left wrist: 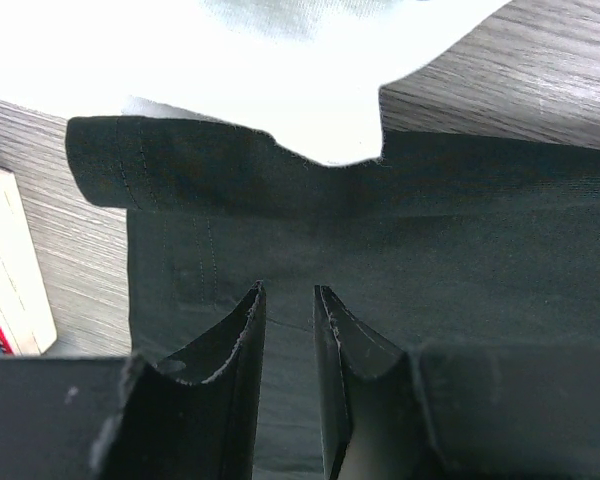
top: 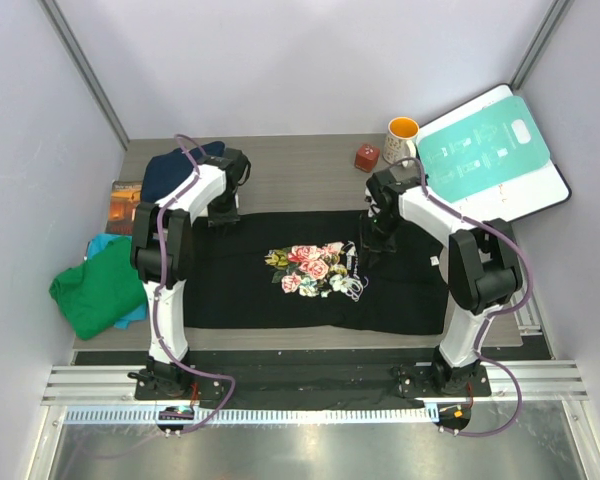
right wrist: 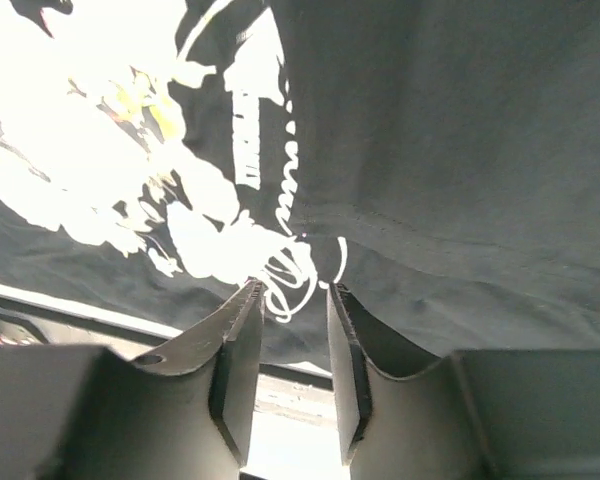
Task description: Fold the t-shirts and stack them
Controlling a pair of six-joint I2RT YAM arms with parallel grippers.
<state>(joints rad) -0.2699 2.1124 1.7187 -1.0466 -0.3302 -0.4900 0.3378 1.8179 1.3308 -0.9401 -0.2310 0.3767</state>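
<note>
At the middle of the table, the black t-shirt lies spread flat, rose print up; the green t-shirt sits crumpled on the teal t-shirt at the left edge, and the navy t-shirt lies at the far left corner. The left gripper is down at the black t-shirt's far left edge, jaws a narrow gap apart, and whether they pinch cloth I cannot tell. The right gripper hangs just right of the print, jaws apart with nothing between them.
</note>
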